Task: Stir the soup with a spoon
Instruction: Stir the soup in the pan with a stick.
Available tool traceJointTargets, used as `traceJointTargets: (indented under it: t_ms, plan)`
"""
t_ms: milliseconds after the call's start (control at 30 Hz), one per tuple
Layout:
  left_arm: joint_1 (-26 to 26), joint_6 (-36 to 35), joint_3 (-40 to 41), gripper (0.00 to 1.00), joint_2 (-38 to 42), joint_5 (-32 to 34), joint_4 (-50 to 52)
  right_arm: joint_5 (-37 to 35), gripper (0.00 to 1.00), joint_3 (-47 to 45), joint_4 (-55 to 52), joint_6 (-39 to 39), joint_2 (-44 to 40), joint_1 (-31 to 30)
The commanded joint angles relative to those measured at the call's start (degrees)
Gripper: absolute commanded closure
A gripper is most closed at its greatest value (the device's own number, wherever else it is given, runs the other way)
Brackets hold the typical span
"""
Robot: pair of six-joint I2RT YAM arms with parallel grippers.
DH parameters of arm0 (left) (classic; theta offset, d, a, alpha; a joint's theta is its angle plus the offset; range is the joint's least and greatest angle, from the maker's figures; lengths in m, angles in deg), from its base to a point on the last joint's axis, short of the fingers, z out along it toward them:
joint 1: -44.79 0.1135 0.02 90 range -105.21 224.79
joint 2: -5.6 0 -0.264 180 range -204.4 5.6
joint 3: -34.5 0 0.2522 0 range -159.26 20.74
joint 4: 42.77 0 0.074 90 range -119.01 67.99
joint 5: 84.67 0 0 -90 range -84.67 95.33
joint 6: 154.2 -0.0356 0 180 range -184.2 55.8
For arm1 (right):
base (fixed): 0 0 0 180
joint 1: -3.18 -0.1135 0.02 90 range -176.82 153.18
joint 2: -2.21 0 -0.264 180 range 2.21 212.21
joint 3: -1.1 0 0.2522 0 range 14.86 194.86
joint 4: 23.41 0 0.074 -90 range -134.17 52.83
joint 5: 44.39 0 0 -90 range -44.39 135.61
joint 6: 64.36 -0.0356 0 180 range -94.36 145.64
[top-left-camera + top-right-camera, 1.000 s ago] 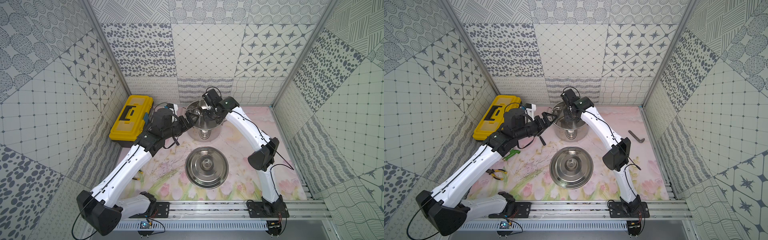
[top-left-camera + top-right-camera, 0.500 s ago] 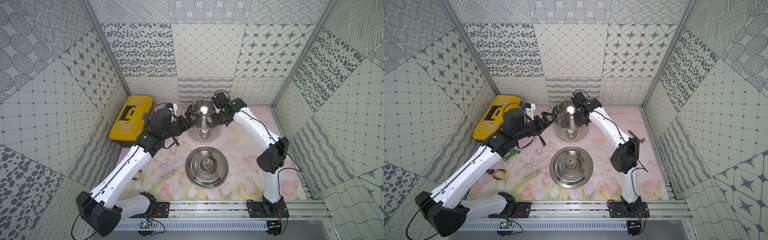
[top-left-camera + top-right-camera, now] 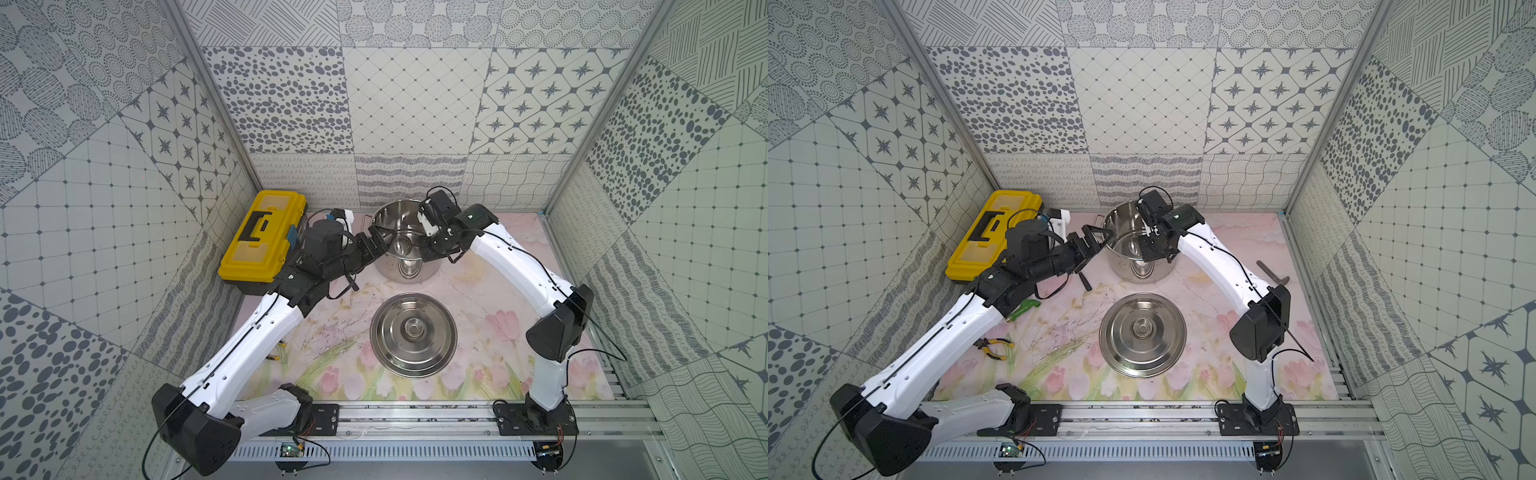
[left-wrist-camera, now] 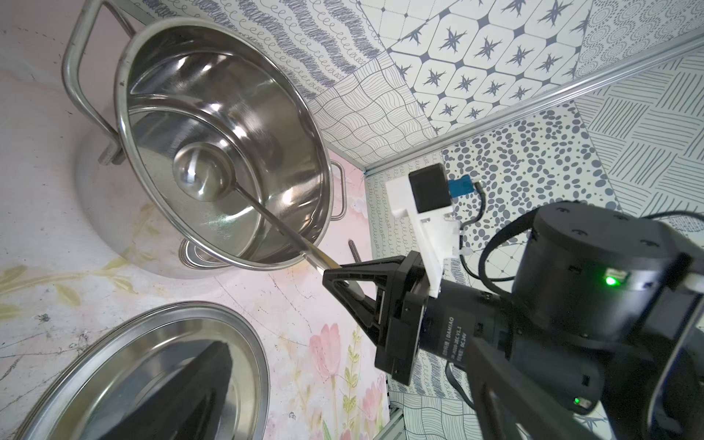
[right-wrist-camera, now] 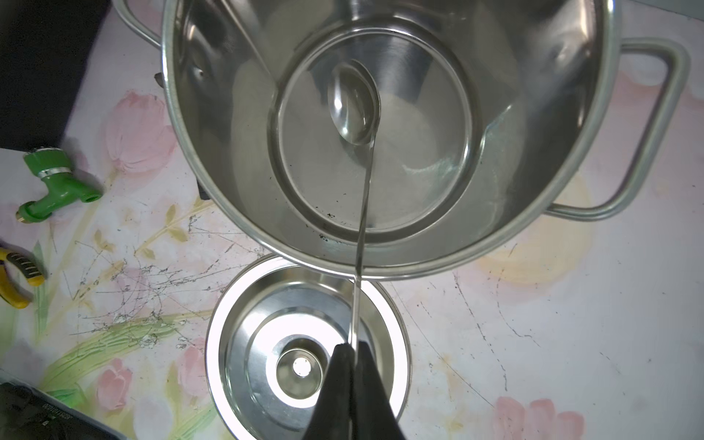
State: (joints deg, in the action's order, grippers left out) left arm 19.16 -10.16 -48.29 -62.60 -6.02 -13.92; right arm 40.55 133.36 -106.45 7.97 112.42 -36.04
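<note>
- The spoon (image 5: 364, 213) is an all-steel ladle. It stands in the pot (image 5: 533, 125) at the far middle of the flowered mat (image 3: 478, 299). Its small round bowl sits low inside, and its thin handle leans out over the near right rim.
- The right gripper (image 5: 352, 352) is clamped on the very tip of that handle, jaws pressed together with only the thin steel between them.
- By its look the spoon is stiff and light, so it should need little force.
- The handle is narrow, polished and likely slippery. A pinch at its far end makes a long lever, so it may twist or swing in the grip if the bowl drags on the wall.
- A hold a little lower down the handle would probably give firmer control. With the present hold, slow small circles seem the safer way to stir.
- No liquid shows inside the pot. Thin-walled and seemingly empty, it is probably light enough to skid on the smooth mat if the spoon pushes against its wall.
- The left gripper (image 3: 1094, 242) is spread wide and holds nothing, just beside the pot's left rim and loop handle (image 4: 78, 87). It touches neither. That sturdy loop looks like the natural place to steady the pot.
- The lid (image 3: 413, 334) lies flat on the mat just near of the pot, outside the spoon's path.
</note>
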Motion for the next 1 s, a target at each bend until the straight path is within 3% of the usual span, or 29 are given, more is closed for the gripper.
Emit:
traceJointTargets:
  t_ms: [0, 233, 500, 967]
  plan:
    - [0.3, 1.3, 0.3, 0.0, 0.4, 1.1, -4.8, -0.3, 1.0, 4.6, 2.6, -1.4, 3.0, -0.5]
    - [0.3, 1.4, 0.6, 0.0, 0.7, 1.3, -4.6, -4.2, 1.0, 13.7, 2.0, -0.8, 9.0, -0.2]
    - [0.2, 1.1, 0.0, 0.01, 0.7, 1.3, -4.1, -7.6, 1.0, 17.9, 1.4, -0.7, 11.7, 2.6]
    - [0.2, 0.2, -1.4, 0.0, -0.5, 0.5, -3.1, -10.1, 1.0, 2.8, 1.5, 3.8, 0.4, 5.6]
